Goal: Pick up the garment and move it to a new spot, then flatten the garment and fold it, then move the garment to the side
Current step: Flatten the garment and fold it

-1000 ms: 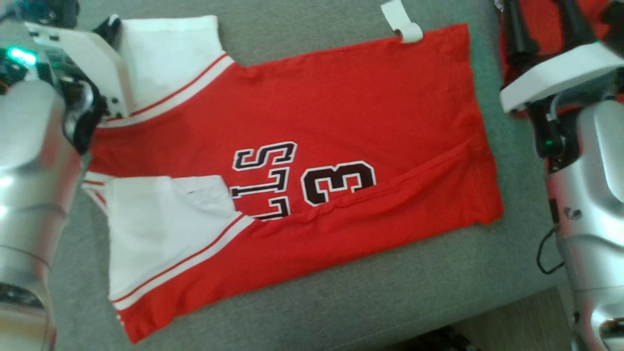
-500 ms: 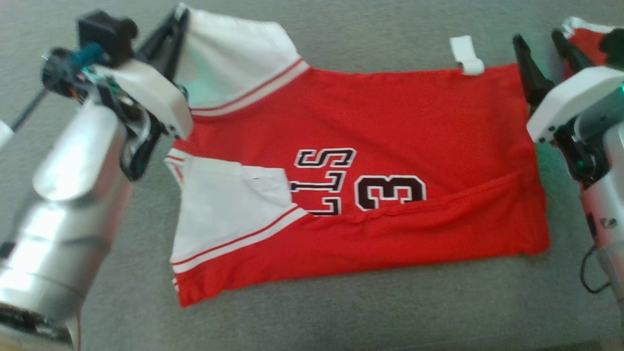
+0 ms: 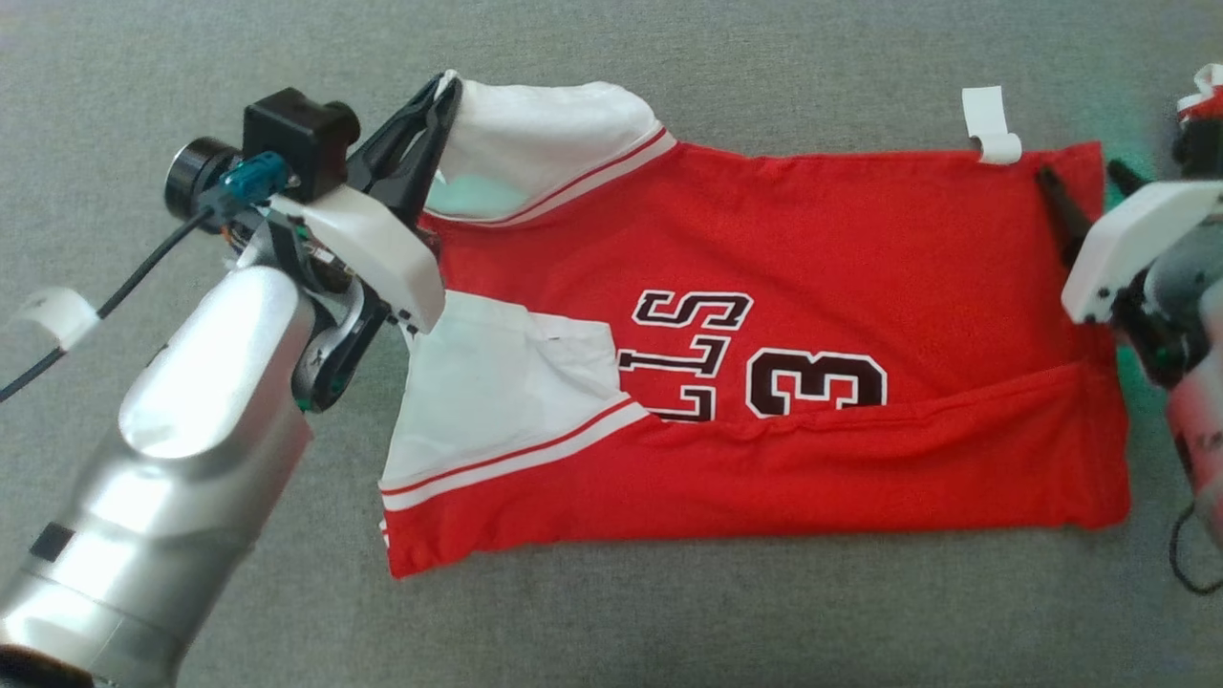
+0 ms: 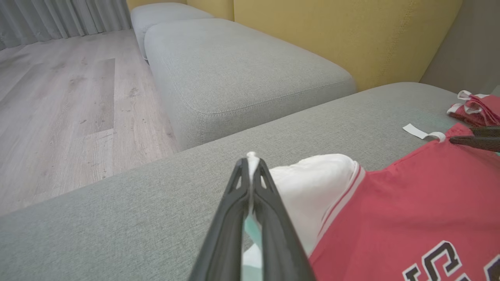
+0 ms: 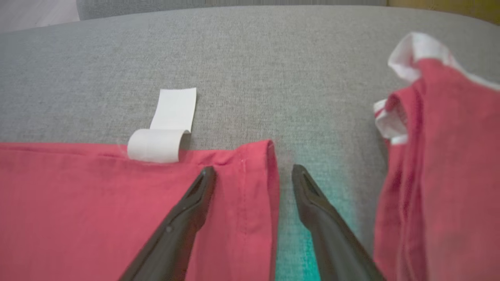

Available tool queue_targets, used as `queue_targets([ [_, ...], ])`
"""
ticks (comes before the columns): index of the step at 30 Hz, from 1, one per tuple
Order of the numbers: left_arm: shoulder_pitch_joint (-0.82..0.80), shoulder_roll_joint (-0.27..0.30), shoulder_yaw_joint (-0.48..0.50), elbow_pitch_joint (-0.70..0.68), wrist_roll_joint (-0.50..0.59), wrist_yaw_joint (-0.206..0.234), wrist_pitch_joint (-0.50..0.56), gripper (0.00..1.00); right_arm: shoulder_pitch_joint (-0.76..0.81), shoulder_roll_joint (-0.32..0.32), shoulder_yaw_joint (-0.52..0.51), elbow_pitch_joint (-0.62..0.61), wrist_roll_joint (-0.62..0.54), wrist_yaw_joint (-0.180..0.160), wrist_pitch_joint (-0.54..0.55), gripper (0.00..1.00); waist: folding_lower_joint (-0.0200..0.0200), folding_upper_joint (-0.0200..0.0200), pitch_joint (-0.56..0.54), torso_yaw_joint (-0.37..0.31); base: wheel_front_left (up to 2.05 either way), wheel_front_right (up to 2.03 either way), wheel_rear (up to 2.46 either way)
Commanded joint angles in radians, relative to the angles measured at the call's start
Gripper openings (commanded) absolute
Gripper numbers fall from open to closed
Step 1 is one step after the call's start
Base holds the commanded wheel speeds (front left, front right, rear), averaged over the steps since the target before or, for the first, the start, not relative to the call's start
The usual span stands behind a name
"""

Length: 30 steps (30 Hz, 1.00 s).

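Left of the red basketball jersey with white sleeves and dark lettering (image 3: 812,248), the left gripper (image 3: 444,86) has its two long dark fingers pressed together on the tip of the jersey's far white sleeve (image 3: 545,124). A sliver of white cloth pokes out past the fingertips in the left wrist view. That pinch raises the sleeve corner slightly off the grey fabric sofa cushion (image 3: 669,48), probably so the far edge can be drawn taut or turned over.

The jersey itself lies spread flat across the cushion. Its near long side is already folded inward, covering part of the lettering. A small white curled label (image 3: 989,124) sticks out from its far edge.

At the jersey's far right corner the right gripper (image 3: 1082,177) stands spread. One finger is over the red hem, the other over bare cushion just beyond it. It straddles the corner without gripping it, likely ready to match the left hold.

Bare cushion runs beyond the jersey's far and near edges, leaving room to fold. Right of the jersey, a crumpled red-and-white cloth bundle (image 5: 437,156) lies near, narrowing that side.
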Motion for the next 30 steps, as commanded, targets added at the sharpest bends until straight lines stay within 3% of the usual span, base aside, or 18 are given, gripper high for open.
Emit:
queue_targets([
  [1, -0.018, 0.045, 0.026, -0.039, 0.002, 0.010, 0.008, 0.00, -0.028, -0.006, 0.010, -0.008, -0.008, -0.001, -0.014, 1.00, 0.0000, 0.0000, 0.002, 0.000, 0.00, 0.00, 0.00],
  [8, -0.013, 0.054, 0.023, -0.070, -0.003, 0.022, 0.024, 0.00, -0.061, 0.014, 0.036, 0.061, 0.000, -0.001, -0.030, 0.97, 0.0000, 0.0000, 0.010, -0.003, 0.00, 0.00, 0.00],
  [9, -0.013, 0.055, 0.023, -0.071, -0.004, 0.023, 0.026, 0.00, -0.065, 0.016, 0.044, 0.066, 0.005, -0.001, -0.029, 0.68, 0.0000, 0.0000, 0.011, -0.004, 0.00, 0.00, 0.00],
  [10, -0.015, 0.056, 0.023, -0.073, -0.004, 0.025, 0.028, 0.00, -0.069, 0.017, 0.054, 0.069, 0.009, -0.001, -0.027, 0.01, 0.0000, 0.0000, 0.012, -0.005, 0.00, 0.00, 0.00],
  [21, -0.071, 0.085, 0.097, -0.005, -0.016, 0.083, -0.020, 0.00, -0.181, 0.007, 0.100, 0.003, 0.113, -0.001, -0.119, 0.00, 0.0000, 0.0000, 0.018, -0.044, 0.00, 0.00, 0.00],
  [30, -0.208, 0.085, 0.152, 0.129, -0.016, 0.092, -0.092, 0.00, -0.320, 0.031, 0.086, -0.017, 0.210, -0.001, -0.160, 0.00, 0.0000, 0.0000, 0.043, -0.078, 0.00, 0.00, 0.00],
])
